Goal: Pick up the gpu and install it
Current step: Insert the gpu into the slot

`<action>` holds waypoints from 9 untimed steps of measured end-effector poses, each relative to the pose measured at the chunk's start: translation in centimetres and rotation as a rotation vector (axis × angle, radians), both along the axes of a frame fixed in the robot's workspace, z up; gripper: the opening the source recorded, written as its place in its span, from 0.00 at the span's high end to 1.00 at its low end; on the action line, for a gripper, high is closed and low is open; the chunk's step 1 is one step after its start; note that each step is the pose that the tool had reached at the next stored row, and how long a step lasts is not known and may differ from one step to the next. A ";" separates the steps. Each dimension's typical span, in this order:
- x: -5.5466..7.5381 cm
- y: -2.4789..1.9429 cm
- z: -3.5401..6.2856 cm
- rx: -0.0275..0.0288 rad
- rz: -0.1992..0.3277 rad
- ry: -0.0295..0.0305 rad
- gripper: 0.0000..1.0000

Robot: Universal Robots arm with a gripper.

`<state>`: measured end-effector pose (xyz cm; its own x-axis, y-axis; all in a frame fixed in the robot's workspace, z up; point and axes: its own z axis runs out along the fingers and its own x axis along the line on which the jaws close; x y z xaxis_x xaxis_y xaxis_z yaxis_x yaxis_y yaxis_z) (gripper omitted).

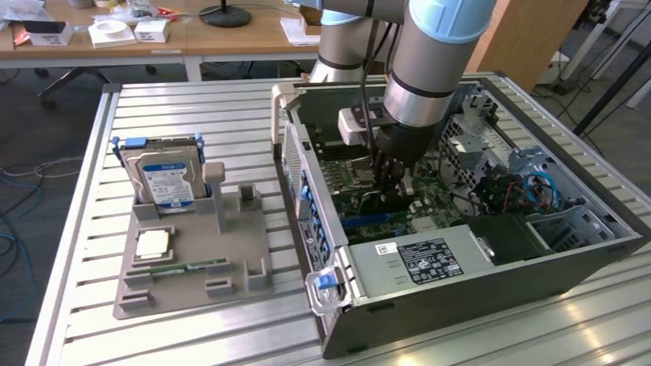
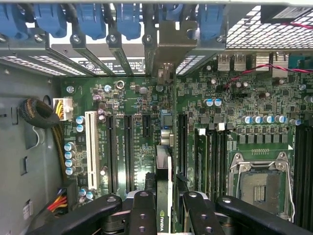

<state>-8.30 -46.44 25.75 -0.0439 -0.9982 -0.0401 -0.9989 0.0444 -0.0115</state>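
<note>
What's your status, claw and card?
Claw shut on the graphics card. Card on edge at the motherboard slots inside the computer case, bracket at the rear opening. Nothing visible in the way.

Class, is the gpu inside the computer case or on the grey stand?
Inside: the pincer holds the gpu edge-on over the motherboard. Seated? Cannot tell.

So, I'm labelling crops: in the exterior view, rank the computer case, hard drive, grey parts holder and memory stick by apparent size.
Largest to smallest:
1. computer case
2. grey parts holder
3. hard drive
4. memory stick
No two look close enough to tie.
</note>
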 end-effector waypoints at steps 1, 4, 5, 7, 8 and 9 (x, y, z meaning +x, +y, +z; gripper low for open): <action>0.0 0.00 -0.01 -0.0001 -0.001 0.0000 0.74; 0.0 0.00 -0.02 -0.0001 -0.002 0.0000 0.74; 0.0 -0.03 -0.03 0.0001 -0.002 0.0000 0.74; 0.0 -0.04 -0.03 0.0002 -0.002 -0.0001 0.74; 0.0 -0.04 -0.03 0.0001 -0.002 -0.0001 0.74; -0.1 -0.05 -0.02 -0.0002 -0.002 0.0000 0.74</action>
